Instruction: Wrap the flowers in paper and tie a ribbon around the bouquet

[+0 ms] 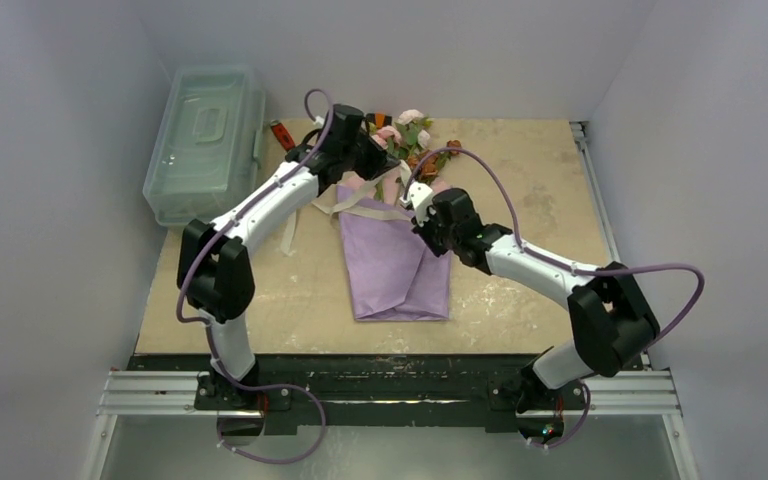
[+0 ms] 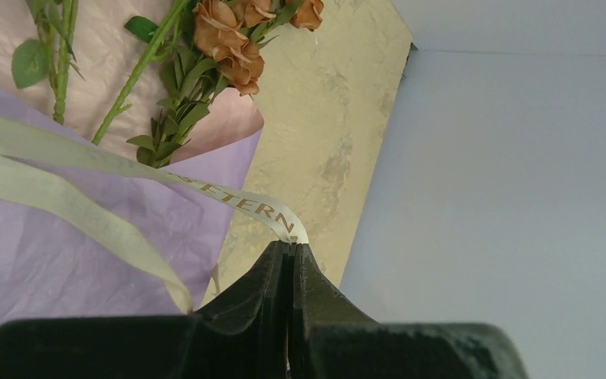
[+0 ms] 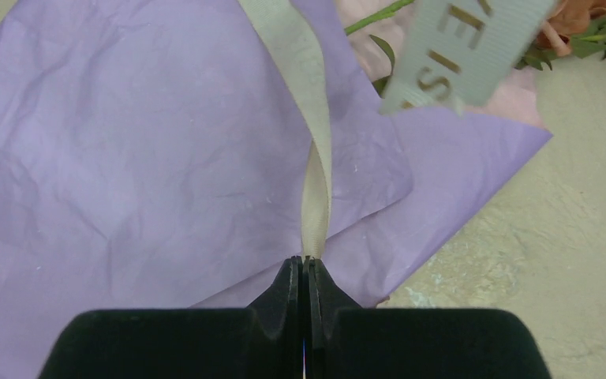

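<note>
Bouquet [image 1: 397, 268] is lying on the beige worktop [image 1: 530, 190], long axis running near to far, blooms [image 1: 410, 118] pointing at the white far wall [image 1: 410, 50], while left jaws and right jaws are each clamping the ribbon [image 1: 368, 207] crossing it, side walls [image 1: 50, 150] enclosing.
</note>
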